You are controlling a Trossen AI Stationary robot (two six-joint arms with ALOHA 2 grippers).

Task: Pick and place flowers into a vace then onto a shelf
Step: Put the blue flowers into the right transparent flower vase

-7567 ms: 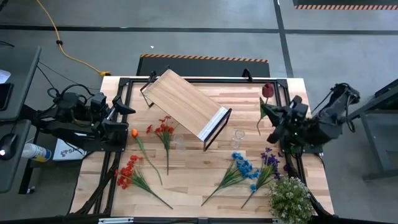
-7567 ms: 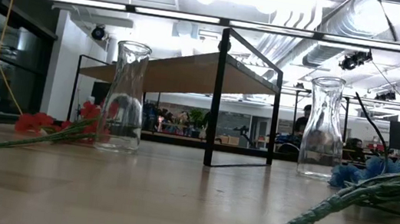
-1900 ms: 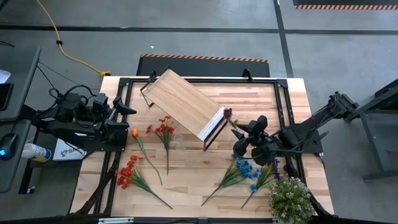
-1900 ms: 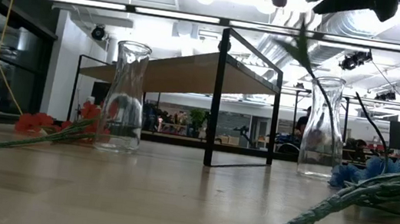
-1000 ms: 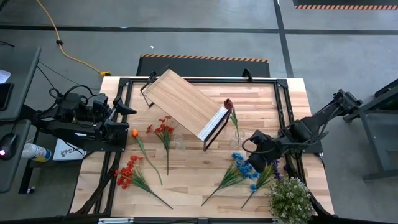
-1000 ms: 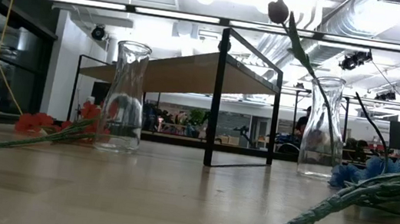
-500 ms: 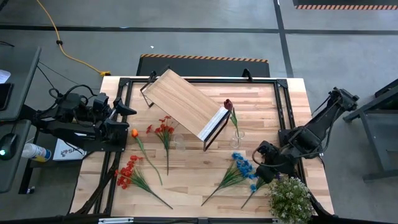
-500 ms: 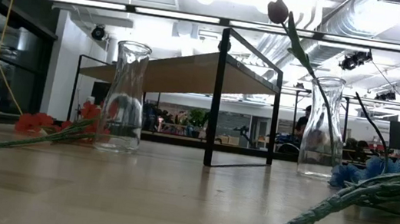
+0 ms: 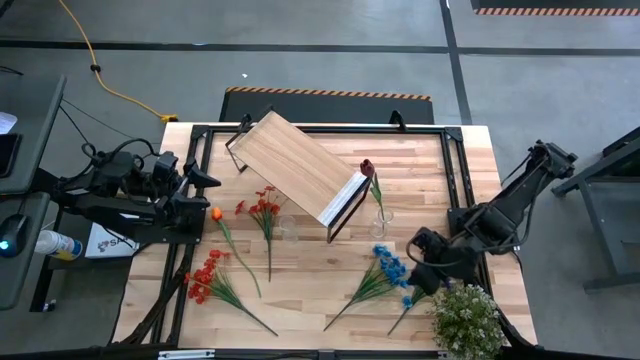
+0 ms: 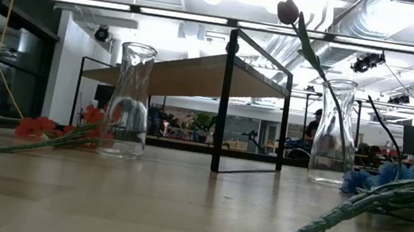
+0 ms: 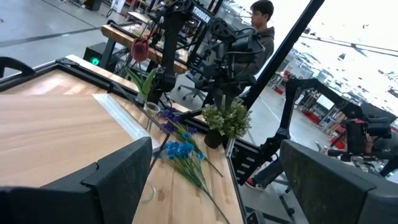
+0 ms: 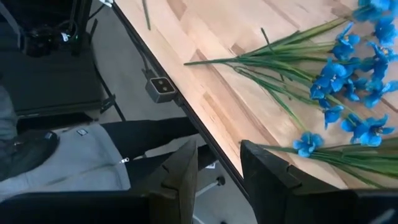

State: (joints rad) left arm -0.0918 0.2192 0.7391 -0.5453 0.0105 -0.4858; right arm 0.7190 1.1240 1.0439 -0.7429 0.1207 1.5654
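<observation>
The right pincer, empty with its fingers a small gap apart, hovers over the blue spray on the bench; light, floppy stems suit a mid-stem grip. Beyond, the dark red rose stands in a fragile glass vase beside the shelf. The left pincer waits wide open at the left edge

shelf: set slantwise at the table's far middle
rose: stood in the vase just right of the shelf
second vase: placed near the shelf's left front
plant: at the near right corner
</observation>
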